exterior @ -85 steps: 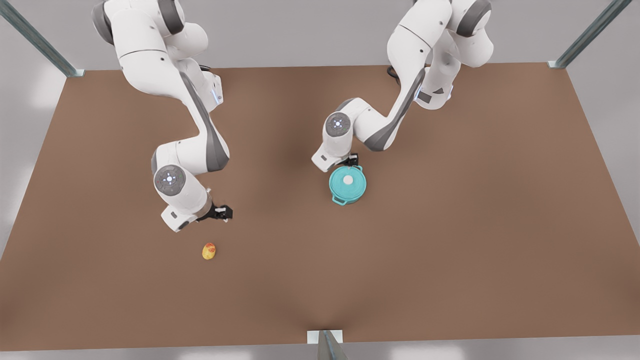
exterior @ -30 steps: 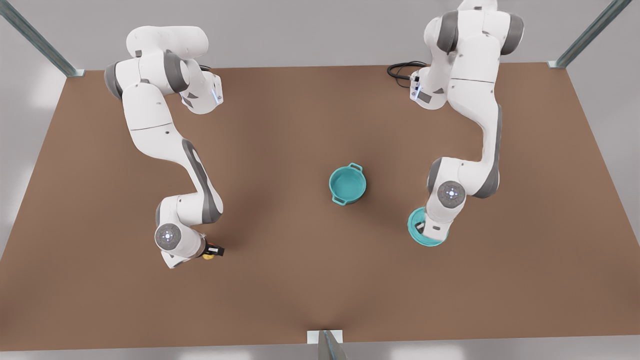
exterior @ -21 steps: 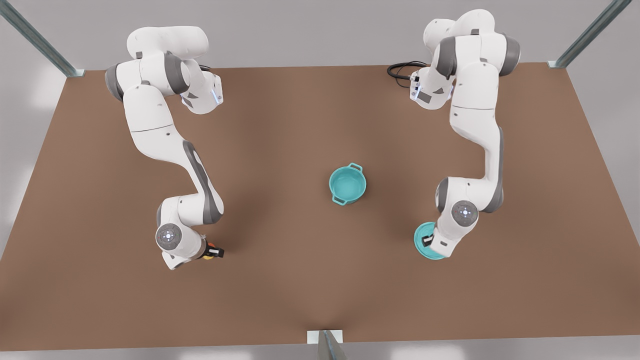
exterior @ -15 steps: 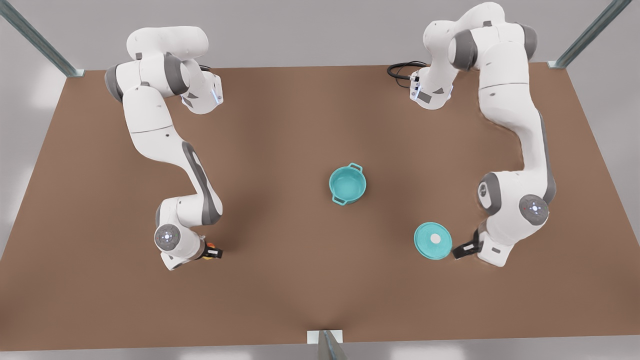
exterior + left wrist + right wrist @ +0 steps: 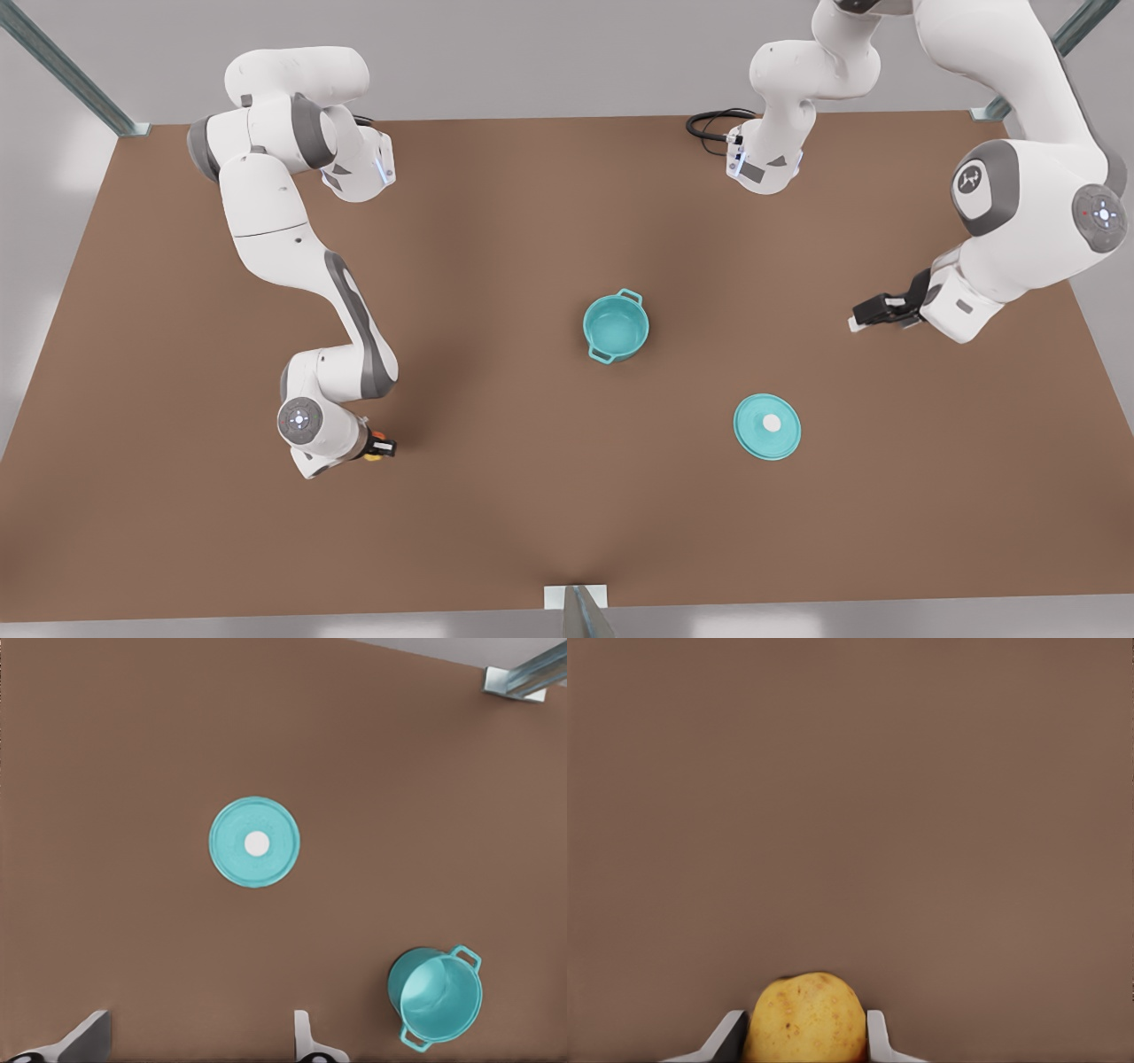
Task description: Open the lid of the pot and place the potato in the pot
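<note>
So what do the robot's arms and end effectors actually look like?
Both arms are glossy white rounded segments with dark grey joint bands and round grey wrist caps. The left end effector, at the front view's right, and the right end effector, at its left, are black and pale-tipped. A black cable coils by the left arm's base.

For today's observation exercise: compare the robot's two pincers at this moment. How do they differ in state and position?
The right pincer is shut on the potato low at the table, on the front view's left; the left pincer is open and holds nothing. The left pincer hangs on the front view's right, apart from the pot lid lying flat and the uncovered pot. Both have two light fingers.
</note>
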